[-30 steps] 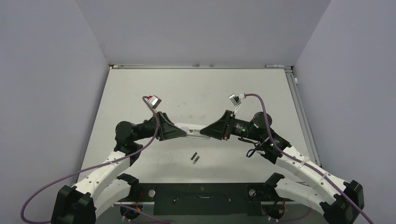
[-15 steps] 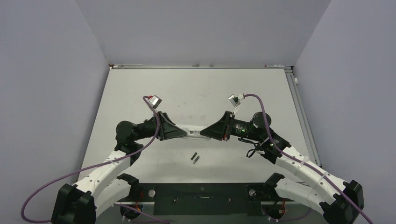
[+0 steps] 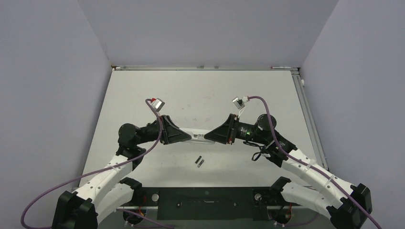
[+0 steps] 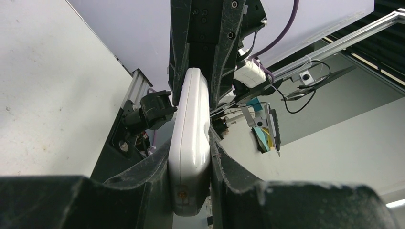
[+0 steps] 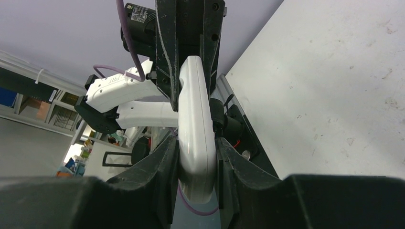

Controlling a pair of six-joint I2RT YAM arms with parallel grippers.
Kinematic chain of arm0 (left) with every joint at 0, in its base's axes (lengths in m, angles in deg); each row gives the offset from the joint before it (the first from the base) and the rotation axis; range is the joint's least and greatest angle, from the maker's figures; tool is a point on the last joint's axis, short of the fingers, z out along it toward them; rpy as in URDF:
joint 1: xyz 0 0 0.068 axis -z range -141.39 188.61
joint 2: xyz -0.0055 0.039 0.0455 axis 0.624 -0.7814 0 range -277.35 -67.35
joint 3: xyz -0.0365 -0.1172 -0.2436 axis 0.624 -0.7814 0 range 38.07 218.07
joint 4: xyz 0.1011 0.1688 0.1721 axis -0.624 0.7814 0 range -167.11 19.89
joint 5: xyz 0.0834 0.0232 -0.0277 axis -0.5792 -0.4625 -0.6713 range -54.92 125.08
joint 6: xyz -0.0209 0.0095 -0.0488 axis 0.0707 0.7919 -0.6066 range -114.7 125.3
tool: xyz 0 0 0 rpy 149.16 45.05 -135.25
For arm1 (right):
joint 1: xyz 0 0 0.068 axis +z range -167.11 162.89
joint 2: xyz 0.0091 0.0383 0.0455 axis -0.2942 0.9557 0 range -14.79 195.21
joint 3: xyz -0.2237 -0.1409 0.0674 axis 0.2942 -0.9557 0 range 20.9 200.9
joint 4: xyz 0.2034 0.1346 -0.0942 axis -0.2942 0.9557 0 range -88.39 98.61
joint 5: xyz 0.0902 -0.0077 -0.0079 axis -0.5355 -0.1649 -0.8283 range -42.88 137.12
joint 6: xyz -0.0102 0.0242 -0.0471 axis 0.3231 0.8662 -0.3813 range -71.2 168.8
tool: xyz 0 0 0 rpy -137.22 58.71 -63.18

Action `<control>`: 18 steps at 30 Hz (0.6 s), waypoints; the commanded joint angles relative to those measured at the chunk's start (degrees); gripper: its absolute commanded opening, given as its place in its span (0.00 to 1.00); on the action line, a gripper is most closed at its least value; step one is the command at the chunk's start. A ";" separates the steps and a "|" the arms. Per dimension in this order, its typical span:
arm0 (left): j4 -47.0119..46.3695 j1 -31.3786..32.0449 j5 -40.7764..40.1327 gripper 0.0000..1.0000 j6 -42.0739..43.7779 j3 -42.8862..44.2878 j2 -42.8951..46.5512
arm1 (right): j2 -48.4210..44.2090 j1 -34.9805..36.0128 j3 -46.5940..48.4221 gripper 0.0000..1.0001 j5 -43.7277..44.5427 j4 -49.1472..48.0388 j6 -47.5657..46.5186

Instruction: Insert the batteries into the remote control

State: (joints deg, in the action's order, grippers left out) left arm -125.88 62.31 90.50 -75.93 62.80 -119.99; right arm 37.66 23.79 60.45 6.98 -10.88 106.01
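Tally on the 1 table [image 3: 143, 95]: 1 white remote [image 3: 199, 136], 2 small dark batteries [image 3: 197, 161], 2 robot arms [image 3: 105, 174], 1 left gripper [image 3: 190, 136] + 1 right gripper [image 3: 207, 136] w/ 2 fingers [image 4: 143, 186] ea., and 2 purple cables [image 3: 261, 98], 1 per arm.

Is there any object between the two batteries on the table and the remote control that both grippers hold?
Nothing visible lies between the batteries and the remote control. However, the left gripper and the right gripper each clamp one end of it.
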 commanded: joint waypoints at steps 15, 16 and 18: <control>21.89 0.38 -6.60 0.00 13.79 4.00 6.03 | -0.79 -0.35 7.83 0.66 9.41 20.30 -12.67; 23.53 0.38 -6.90 0.00 14.68 4.27 6.20 | -0.90 -0.35 8.35 0.67 9.99 21.56 -13.31; 26.32 0.38 -7.36 0.00 16.23 4.59 6.47 | -1.16 -0.28 9.24 0.67 11.35 24.06 -14.47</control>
State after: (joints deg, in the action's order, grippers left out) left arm -106.36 62.58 85.18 -65.27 63.87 -114.85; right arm 38.18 23.79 65.91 14.30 7.85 95.76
